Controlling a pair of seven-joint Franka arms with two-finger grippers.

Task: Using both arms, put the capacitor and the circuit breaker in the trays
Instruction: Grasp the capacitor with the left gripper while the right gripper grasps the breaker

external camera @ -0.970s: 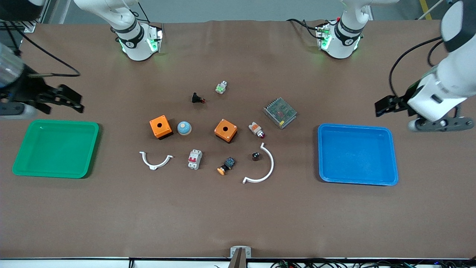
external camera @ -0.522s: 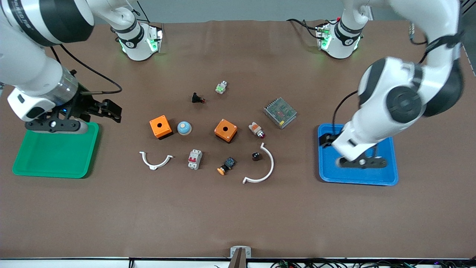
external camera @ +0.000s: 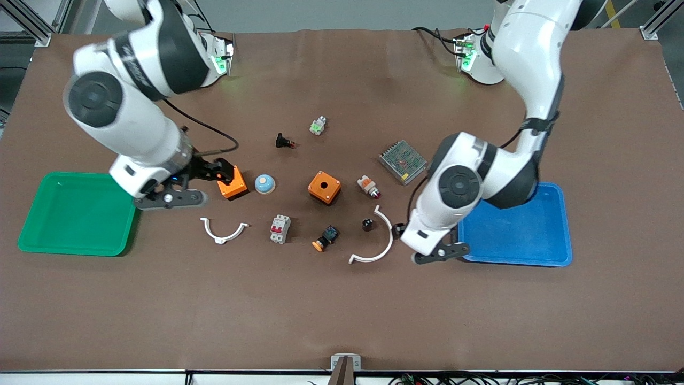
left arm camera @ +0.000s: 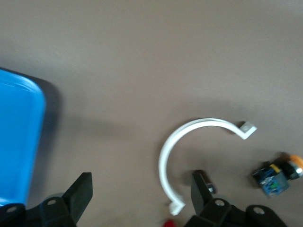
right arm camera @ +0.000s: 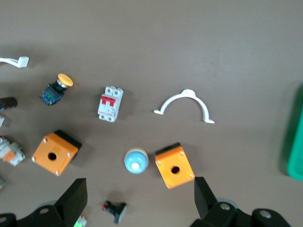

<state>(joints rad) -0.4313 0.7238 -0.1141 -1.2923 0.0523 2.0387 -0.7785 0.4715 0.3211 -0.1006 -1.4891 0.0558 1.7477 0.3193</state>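
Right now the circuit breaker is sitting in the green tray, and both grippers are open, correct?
Not quite: the circuit breaker sits on the table among the parts, outside the green tray, as the front view shows. Both the left gripper and the right gripper are open.

On the brown table cover [external camera: 342, 310]: a shallow green plastic tray [external camera: 32, 224] at the right arm's end and a shallow blue plastic tray [external camera: 534, 235] at the left arm's end. Between them, two orange square boxes with a round hole on top [external camera: 324, 187] [external camera: 234, 184] (the second partly hidden in the front view), with a pale blue dome-shaped button [external camera: 264, 184] just beside it. A white-and-orange part with a red tip [external camera: 368, 186], a grey metal-mesh rectangular module [external camera: 403, 161], a small black part with a red tip [external camera: 284, 141] and a small green-and-white part [external camera: 318, 125]. Nearer the front camera: a small white plastic half-ring clamp [external camera: 223, 231], a larger white plastic half-ring [external camera: 378, 243] and an orange-capped black-and-blue push button [external camera: 325, 238].
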